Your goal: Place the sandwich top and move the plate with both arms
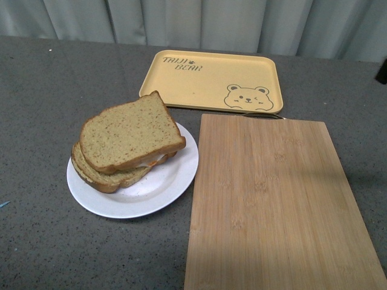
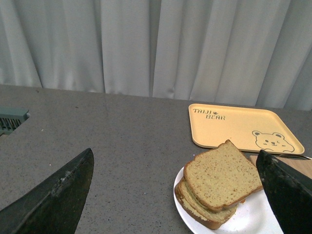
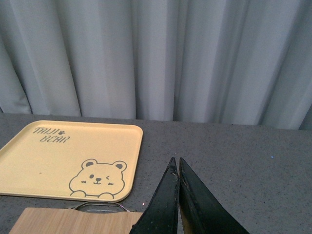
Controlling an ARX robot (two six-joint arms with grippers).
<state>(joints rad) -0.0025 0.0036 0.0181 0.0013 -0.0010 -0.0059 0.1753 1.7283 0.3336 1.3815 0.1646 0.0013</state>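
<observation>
The sandwich top [image 1: 130,132] [image 2: 222,174], a plain brown slice, lies askew on a second slice, with a bit of orange-white filling showing between them. Both rest on the round white plate [image 1: 163,184] [image 2: 253,219] at the table's left. Only the tip of my right gripper shows in the front view, at its right edge. My left gripper [image 2: 178,195] is open, its dark fingers [image 2: 58,200] spread wide, hovering above and short of the plate. My right gripper [image 3: 176,163] is shut with nothing in it, held above the grey table beyond the board.
A yellow bear-print tray [image 1: 211,78] [image 2: 239,124] [image 3: 63,161] lies at the back. A bamboo cutting board [image 1: 278,205] [image 3: 73,220] with a metal handle [image 3: 100,205] fills the right side. Grey curtains hang behind the table.
</observation>
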